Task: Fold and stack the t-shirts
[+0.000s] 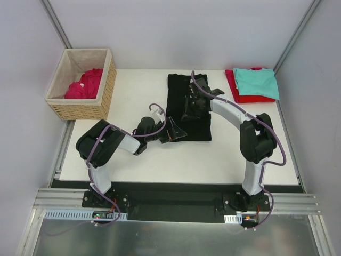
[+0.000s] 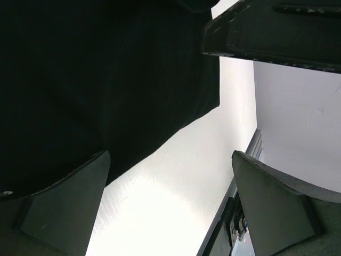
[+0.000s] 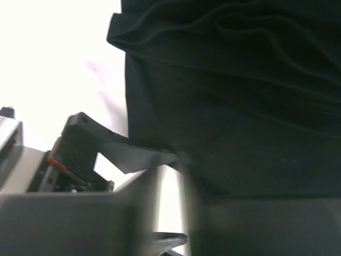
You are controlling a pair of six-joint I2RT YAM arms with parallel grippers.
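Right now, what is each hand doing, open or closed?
Left hand: open, at the black shirt's edge.
Right hand: over the black shirt, nearly closed.

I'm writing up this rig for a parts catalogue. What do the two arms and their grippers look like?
Both the left arm and right arm have white links between bulky black joints, with a purple cable looped along each. They're bolted to a black base plate on a silver rail. The left gripper has dark grey wedge-shaped fingers; the right gripper is black too.
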